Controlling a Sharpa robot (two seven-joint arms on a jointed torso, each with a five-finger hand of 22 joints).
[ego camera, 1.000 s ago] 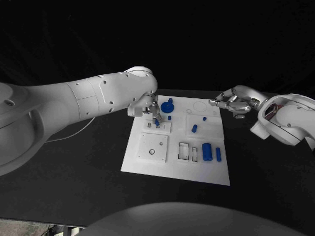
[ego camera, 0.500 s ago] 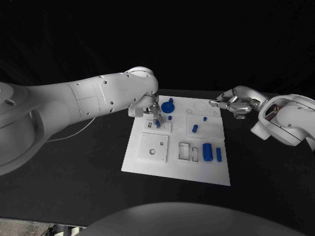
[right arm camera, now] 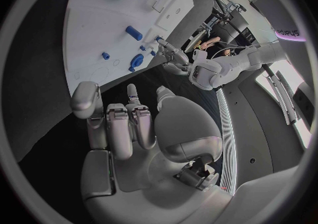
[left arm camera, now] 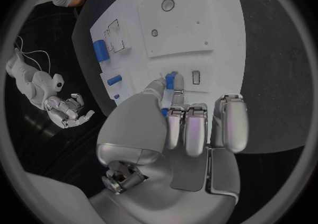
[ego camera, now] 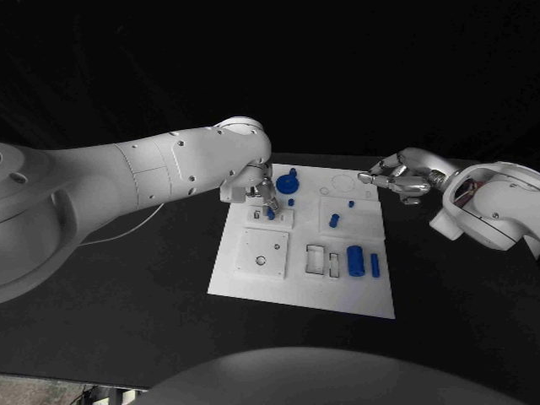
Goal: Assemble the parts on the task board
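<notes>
The white task board (ego camera: pixel 252 278) lies in the middle of the table. My left hand (ego camera: pixel 258 192) hovers over its far left part and pinches a small blue part (left arm camera: pixel 170 81) between thumb and finger, just beside a small rectangular slot (left arm camera: pixel 196 77). A blue round knob (ego camera: pixel 288 180), a small peg (ego camera: pixel 291 202), a short cylinder (ego camera: pixel 333 220), a large cylinder (ego camera: pixel 357 260) and a thin bar (ego camera: pixel 375 264) sit on the board. My right hand (ego camera: pixel 398 178) hangs past the board's far right corner, fingers apart and holding nothing.
The near left of the board carries a square plate with a round hole (ego camera: pixel 261 261); two empty rectangular recesses (ego camera: pixel 322 260) lie to the right of the plate. Black table (ego camera: pixel 124 295) surrounds the board. A thin white cable (ego camera: pixel 124 229) trails under my left arm.
</notes>
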